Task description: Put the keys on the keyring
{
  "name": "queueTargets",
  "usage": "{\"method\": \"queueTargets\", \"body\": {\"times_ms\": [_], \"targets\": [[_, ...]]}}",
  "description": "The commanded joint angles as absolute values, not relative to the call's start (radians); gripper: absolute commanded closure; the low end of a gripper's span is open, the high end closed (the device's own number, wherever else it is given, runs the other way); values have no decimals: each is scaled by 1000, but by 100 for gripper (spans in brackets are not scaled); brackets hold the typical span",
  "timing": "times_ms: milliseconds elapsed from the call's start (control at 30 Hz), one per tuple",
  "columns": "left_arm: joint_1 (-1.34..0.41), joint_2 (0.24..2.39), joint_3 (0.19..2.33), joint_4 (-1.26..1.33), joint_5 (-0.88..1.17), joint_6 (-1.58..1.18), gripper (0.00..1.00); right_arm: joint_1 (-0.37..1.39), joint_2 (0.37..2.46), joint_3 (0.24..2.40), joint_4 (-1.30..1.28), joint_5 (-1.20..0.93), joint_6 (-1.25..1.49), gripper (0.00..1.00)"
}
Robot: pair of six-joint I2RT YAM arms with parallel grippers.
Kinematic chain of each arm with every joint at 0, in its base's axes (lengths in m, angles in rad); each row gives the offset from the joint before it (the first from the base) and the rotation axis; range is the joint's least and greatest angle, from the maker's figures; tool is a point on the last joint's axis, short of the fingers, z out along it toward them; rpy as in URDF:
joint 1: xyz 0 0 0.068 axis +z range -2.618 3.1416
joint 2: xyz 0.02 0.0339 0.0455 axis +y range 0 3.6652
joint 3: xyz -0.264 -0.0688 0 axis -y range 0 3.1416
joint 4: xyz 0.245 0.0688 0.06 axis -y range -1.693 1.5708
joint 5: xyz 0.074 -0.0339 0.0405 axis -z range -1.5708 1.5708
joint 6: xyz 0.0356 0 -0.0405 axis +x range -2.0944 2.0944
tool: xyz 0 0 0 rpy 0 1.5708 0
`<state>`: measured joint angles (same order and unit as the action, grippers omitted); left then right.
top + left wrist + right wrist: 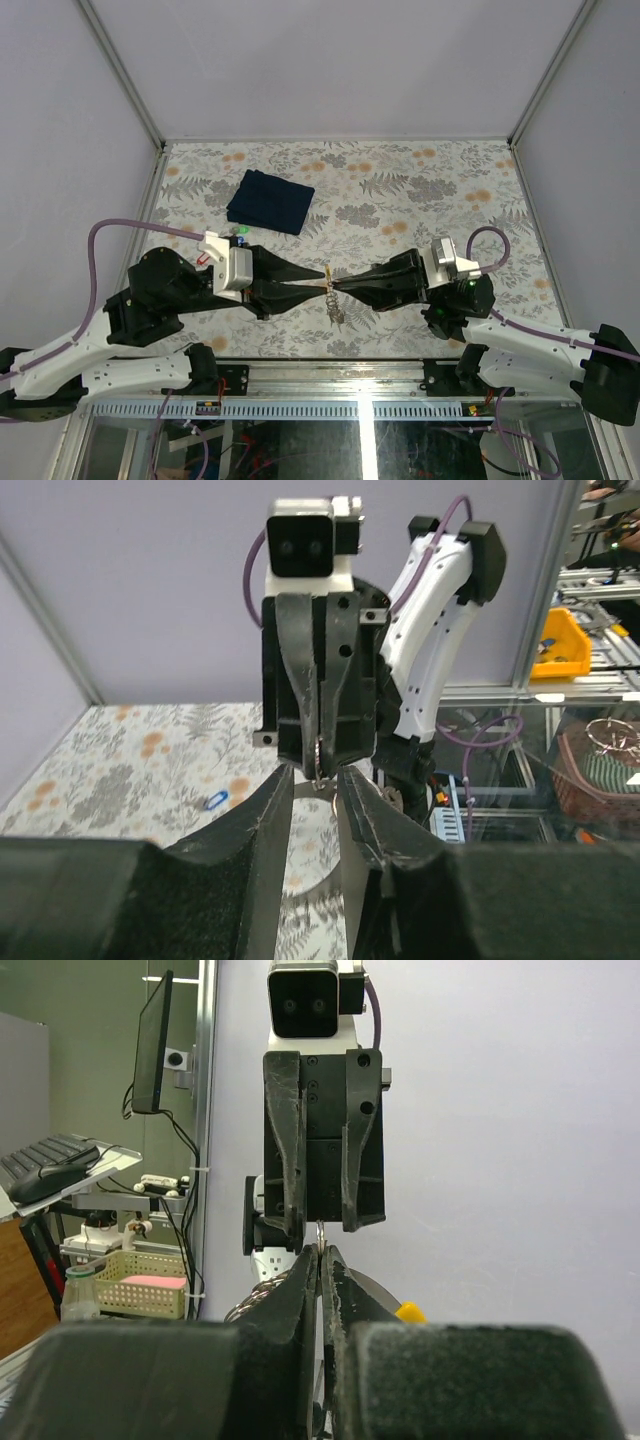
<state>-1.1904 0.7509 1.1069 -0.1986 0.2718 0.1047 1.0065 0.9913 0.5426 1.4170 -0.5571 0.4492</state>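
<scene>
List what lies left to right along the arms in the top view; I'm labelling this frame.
Left wrist camera, left gripper, right gripper, right wrist camera. The keyring hangs where the tips meet, so it's omitted.

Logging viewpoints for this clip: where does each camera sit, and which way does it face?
Top external: above and behind the robot, looking down on the table; both arms show, left gripper meeting right gripper tip to tip.
Left wrist: on the left arm, looking along its own fingers at the right gripper.
Right wrist: the mirror, its own fingers framing the left gripper.
Shared: both wrist views show the keyring at the tips.
</scene>
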Motion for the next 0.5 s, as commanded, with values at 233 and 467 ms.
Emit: {"method": "queueTargets", "body": {"times_ms": [233,467], "targets": [[-1196,771,1072,-29,375,60,76,1012,971,574,1521,-521,437,100],[-1195,788,1070,-30,354,64,80,1013,969,574,1527,-536,439,100]]}}
